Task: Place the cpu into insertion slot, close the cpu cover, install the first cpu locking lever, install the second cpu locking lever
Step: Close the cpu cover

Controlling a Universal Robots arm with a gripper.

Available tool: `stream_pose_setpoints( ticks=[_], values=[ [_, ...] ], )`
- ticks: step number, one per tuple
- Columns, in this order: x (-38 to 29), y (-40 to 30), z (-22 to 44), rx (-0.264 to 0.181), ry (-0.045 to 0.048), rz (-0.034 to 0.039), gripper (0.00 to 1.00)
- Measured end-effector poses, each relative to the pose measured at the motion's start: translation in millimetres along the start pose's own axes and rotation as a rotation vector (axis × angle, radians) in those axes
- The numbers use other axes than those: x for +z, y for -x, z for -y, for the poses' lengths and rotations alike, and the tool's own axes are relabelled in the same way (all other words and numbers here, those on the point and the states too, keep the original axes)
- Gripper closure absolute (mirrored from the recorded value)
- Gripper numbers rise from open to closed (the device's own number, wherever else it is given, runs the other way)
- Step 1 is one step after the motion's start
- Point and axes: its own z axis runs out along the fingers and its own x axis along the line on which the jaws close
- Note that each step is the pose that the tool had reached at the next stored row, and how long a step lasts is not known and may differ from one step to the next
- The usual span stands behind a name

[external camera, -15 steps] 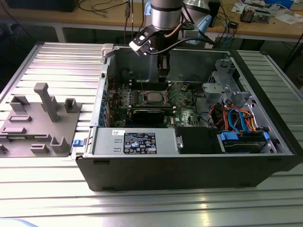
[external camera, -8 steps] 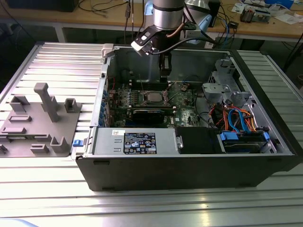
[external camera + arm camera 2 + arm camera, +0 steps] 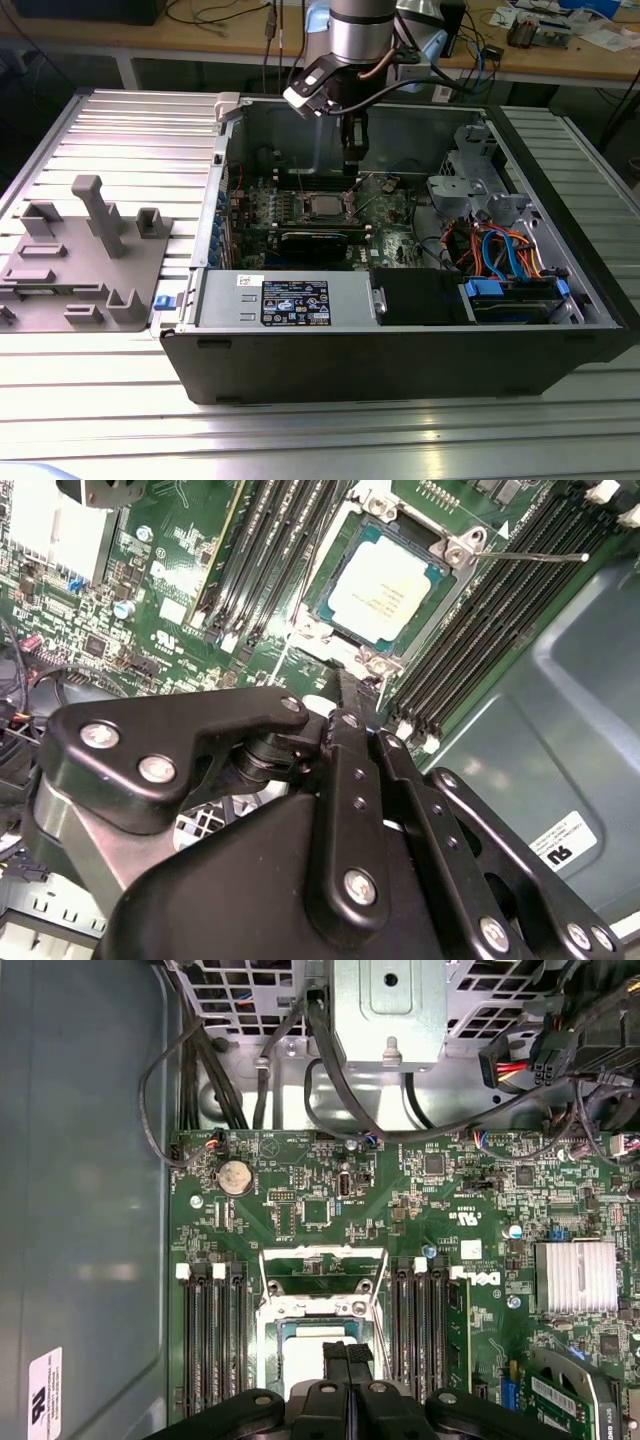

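Cpu [image 3: 385, 585] seated in insertion slot [image 3: 452, 552]; gripper [image 3: 350, 695] pressed together, just beside it. Likely light, rigid, fragile; grip by edges.

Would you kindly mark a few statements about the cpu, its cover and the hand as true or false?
1. The cpu lies in the insertion slot. True.
2. The hand grips the cpu. False: the cpu lies free in the slot, with the hand by the slot's edge.
3. The cpu cover is shut over the cpu. False: it stands open, leaving the cpu's top bare.
4. A grey fixture lies to the exterior view's left of the computer case. True.
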Motion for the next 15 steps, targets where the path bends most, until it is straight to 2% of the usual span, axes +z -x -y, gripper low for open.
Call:
stream_pose_setpoints(
  ticks=[5,15],
  values=[
    [0.2,0.0,-3.1,0.0,0.0,0.002,0.89],
    [0.3,-0.1,-4.5,0.0,0.0001,0.0023,0.89]
  ],
)
